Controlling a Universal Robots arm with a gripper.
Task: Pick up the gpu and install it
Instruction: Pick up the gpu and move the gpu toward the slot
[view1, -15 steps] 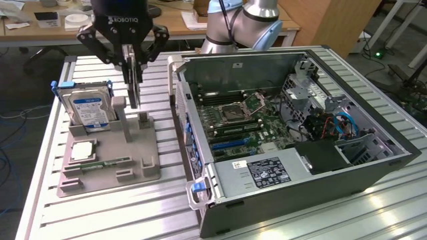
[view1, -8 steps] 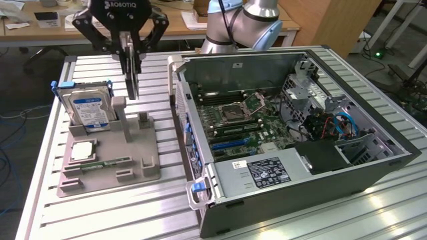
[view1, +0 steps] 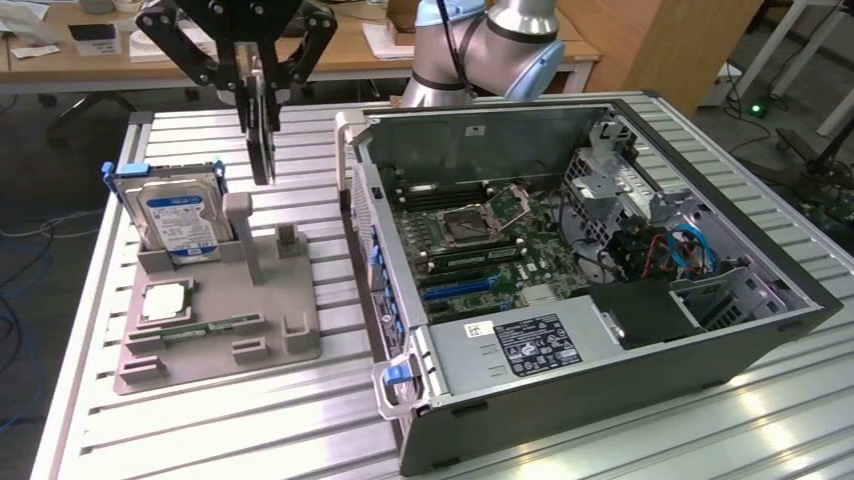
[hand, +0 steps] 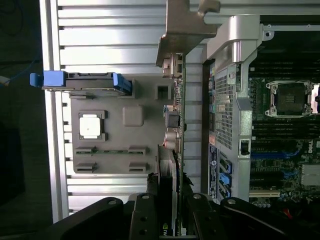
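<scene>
A: What sits at the exterior view's left end of the grey holder (view1: 220, 300)?
B: A hard drive (view1: 180, 215), upright in its slot. The holder rests on the slatted desk (view1: 267, 420).
A: And above the holder?
B: The claw (view1: 259, 100), pinched narrow on the gpu (view1: 263, 150), hangs it on edge, apparently clear of the holder. This is likely so its lower edge can meet a slot.
A: Right of the holder?
B: The open computer case (view1: 587, 250), on its side, with the board facing up for access.
</scene>
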